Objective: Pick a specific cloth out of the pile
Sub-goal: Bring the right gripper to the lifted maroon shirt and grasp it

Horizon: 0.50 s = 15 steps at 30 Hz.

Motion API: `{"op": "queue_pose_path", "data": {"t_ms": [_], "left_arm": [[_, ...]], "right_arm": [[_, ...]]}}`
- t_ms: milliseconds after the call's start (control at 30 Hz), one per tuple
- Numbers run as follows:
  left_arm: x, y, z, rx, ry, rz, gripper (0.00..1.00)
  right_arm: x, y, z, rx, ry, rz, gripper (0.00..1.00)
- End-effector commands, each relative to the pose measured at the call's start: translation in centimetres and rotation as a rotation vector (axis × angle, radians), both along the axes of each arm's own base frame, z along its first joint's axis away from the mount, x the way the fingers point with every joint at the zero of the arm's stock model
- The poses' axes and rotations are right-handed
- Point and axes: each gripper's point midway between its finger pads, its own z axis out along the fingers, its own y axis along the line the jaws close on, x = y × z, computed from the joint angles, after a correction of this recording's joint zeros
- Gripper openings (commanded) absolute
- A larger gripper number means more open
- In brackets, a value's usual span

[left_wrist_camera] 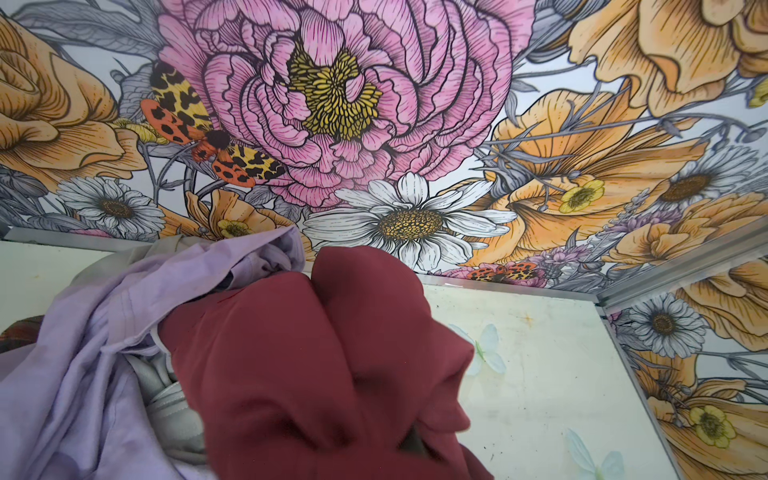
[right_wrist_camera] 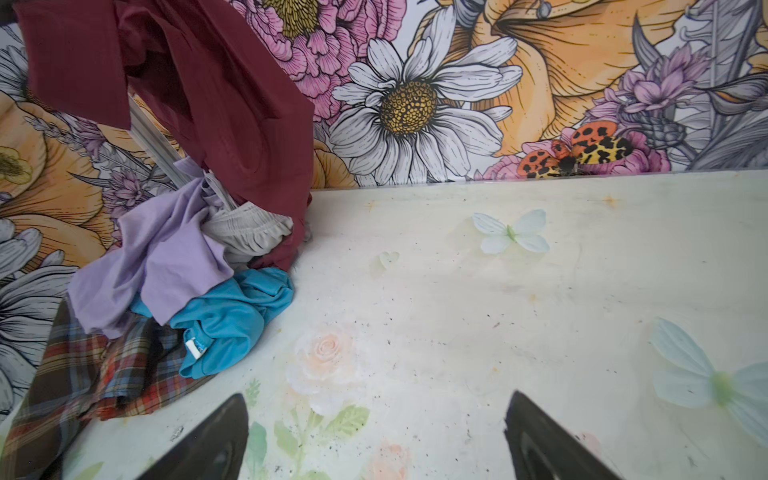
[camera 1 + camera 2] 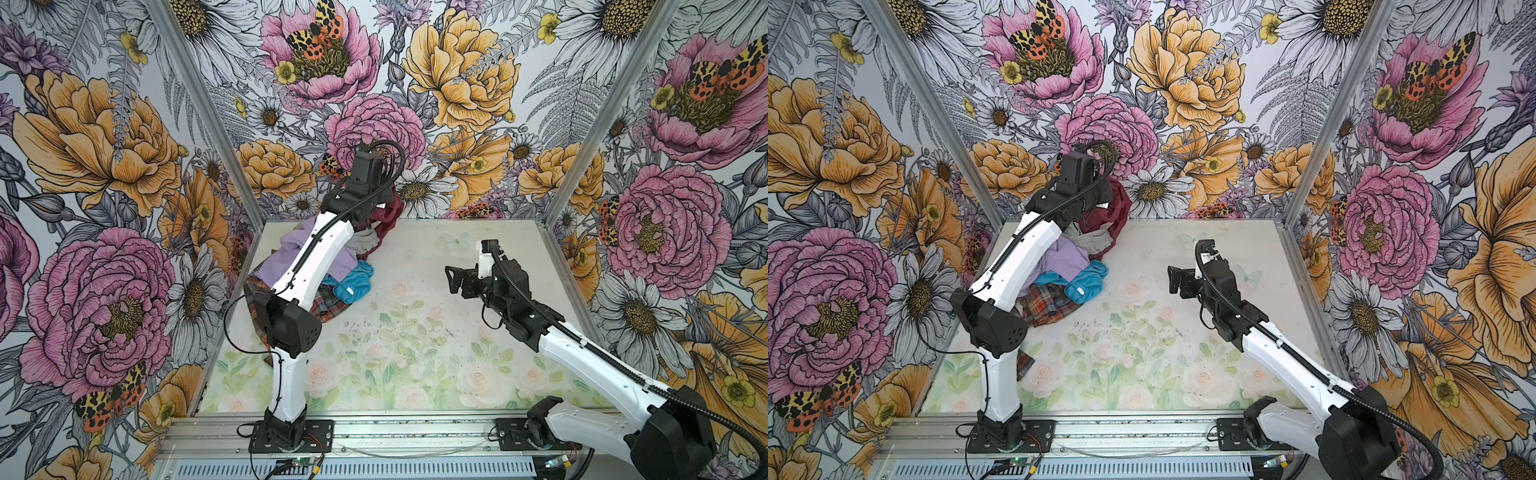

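step: lift cloth (image 2: 232, 108) clear of pile (image 2: 224, 320) | left gripper (image 3: 368, 195): clamped on cloth, raised over pile's far end, hem touching grey garment (image 2: 249, 228) | right gripper (image 2: 376, 399): wide, empty, above table (image 2: 457, 311) | tip: rise slowly, shake free if lilac shirt (image 2: 166, 257) drags along

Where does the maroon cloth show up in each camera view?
Top view: maroon cloth at the pile's far end.
Top view: same spot.
Left wrist: close up, beside lilac garment.
Right wrist: hanging over the pile.
Landmark: white wall daisy beside it.
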Motion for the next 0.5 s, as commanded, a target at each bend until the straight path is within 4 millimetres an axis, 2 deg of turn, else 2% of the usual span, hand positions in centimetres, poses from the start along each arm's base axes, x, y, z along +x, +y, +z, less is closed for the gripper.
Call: {"op": "queue_pose_path", "data": {"t_ms": [0,100,267,300,467], "left_arm": [[-2.8,0.3,7.0,-0.091,-0.125,-0.051,0.00],[-3.9,0.0,6.8,-0.105,-0.094,-0.090,0.00],[-6.1,0.3,6.2,-0.149,-0.033,-0.131,0.00],[-6.9,0.7,6.7,-0.165,-0.038,-0.134,0.00],[-8.9,1.1,5.2,-0.201,0.025,-0.172,0.00]], "right_arm": [[1.3,2.5,4.2,0.086,-0.108,0.042,0.97],[2.3,4.8,5.0,0.110,-0.140,0.073,0.98],[3.6,9.9,6.5,0.184,-0.285,0.138,0.99],[3.8,11.0,6.6,0.186,-0.312,0.150,1.00],[6.6,15.8,6.0,0.225,-0.379,0.156,1.00]]}}
